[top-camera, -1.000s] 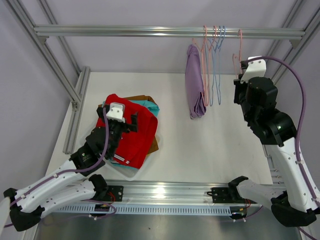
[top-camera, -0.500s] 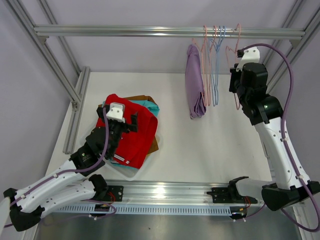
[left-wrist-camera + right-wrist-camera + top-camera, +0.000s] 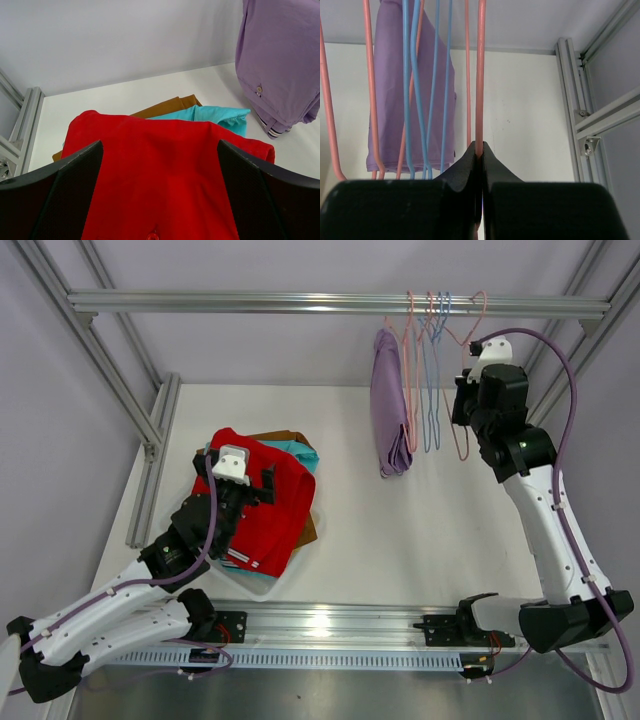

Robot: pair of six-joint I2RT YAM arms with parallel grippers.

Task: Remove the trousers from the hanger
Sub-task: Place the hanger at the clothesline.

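My right pincer (image 3: 480, 150) clamped on bare pink hanger (image 3: 481, 75); left pincer (image 3: 157, 150) spread above red trousers (image 3: 150, 195), piled on tabletop (image 3: 420, 530). Lilac trousers (image 3: 388, 410) hang from rail (image 3: 250, 302), probably last pair. Next: release, reach them.

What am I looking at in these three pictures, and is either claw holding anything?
These are two robot arms bolted to a white table, each ending in a two-finger gripper. The overhead picture looks down from behind them. The other two come from a camera on each wrist, so the dark shapes at the bottom are that gripper's own fingers. On the table lies a pile of folded trousers: red trousers on top, with brown trousers and teal trousers beneath. The left gripper is open over the pile and holds nothing. Lilac trousers hang from the rail, beside bare blue hangers. The right gripper is shut on a pink hanger.
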